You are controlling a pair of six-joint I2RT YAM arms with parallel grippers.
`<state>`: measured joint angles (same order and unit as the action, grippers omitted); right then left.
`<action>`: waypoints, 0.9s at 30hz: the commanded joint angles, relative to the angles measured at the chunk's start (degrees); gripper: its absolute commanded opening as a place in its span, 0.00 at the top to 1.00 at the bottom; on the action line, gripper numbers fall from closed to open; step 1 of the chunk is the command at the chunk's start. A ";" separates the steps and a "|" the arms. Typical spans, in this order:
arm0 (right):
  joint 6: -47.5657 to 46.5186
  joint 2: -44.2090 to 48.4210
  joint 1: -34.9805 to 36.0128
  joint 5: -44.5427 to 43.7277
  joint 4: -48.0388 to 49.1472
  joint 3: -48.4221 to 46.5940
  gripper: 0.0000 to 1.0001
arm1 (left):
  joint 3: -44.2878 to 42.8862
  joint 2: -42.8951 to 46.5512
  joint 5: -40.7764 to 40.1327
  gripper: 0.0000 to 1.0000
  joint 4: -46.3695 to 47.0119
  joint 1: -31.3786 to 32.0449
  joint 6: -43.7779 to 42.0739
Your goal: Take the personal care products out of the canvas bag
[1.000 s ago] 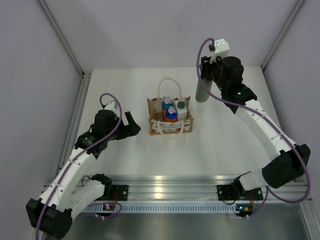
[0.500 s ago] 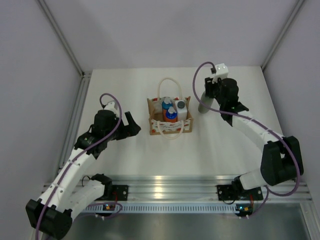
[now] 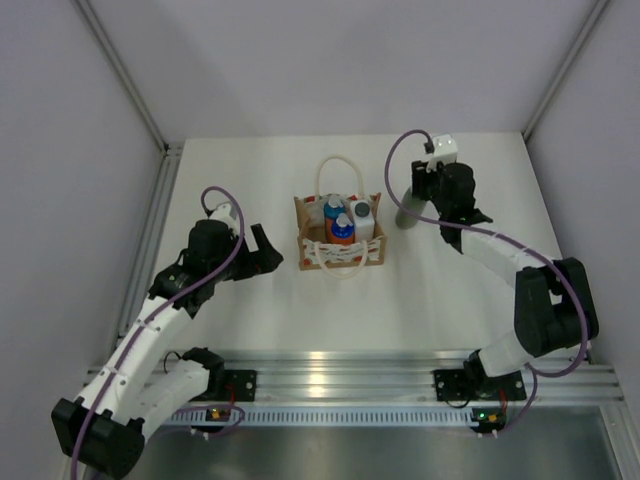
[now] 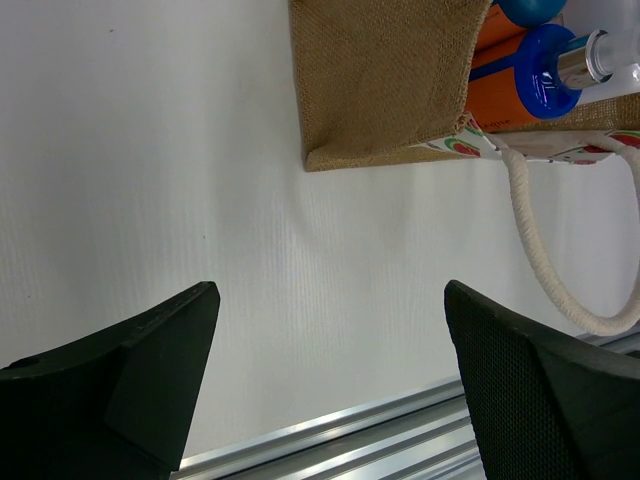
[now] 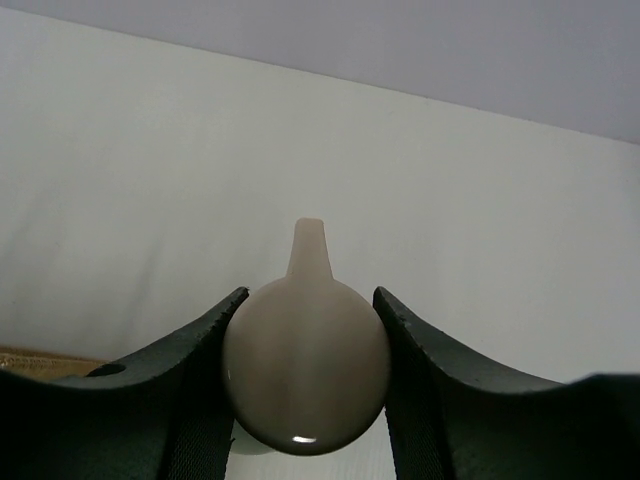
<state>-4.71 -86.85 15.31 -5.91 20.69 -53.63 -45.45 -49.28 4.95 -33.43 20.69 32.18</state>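
The brown burlap canvas bag (image 3: 312, 222) stands mid-table with cream rope handles; its side shows in the left wrist view (image 4: 385, 80). Inside are an orange bottle with a blue cap (image 3: 341, 229) (image 4: 540, 75), a short blue-and-orange bottle (image 3: 332, 210) and a white squarish bottle with a dark cap (image 3: 362, 216). My right gripper (image 3: 420, 193) is opening around the beige pump top (image 5: 305, 375) of the tall grey-green bottle (image 3: 407, 210), which stands low at the table right of the bag. My left gripper (image 3: 262, 252) is open and empty, left of the bag.
Grey walls enclose the white table (image 3: 250, 180) on three sides. An aluminium rail (image 3: 340, 365) runs along the near edge and shows in the left wrist view (image 4: 400, 430). One rope handle loop (image 4: 560, 260) lies on the table in front of the bag.
My right gripper has lowered the grey-green pump bottle from high above the table down to the surface right of the bag. The left arm has not moved.
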 commanded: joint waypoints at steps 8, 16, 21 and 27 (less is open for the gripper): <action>0.93 6.25 -0.63 2.31 8.07 -1.13 0.02 | -3.32 -2.13 1.90 0.02 2.32 0.32 0.86; 6.36 12.75 4.54 2.49 -10.01 -7.63 0.06 | -7.63 -6.26 2.25 0.02 6.78 0.84 4.02; 9.89 15.04 10.52 3.45 -20.32 -9.74 0.12 | -9.65 -11.01 -0.20 0.02 9.08 3.47 4.82; 15.17 13.99 17.64 2.22 -33.32 -12.20 0.21 | -14.13 -18.48 -3.10 0.03 10.67 6.29 2.89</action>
<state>6.52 -72.53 30.52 -3.36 -2.52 -62.33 -55.90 -66.35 4.03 -27.05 25.61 35.88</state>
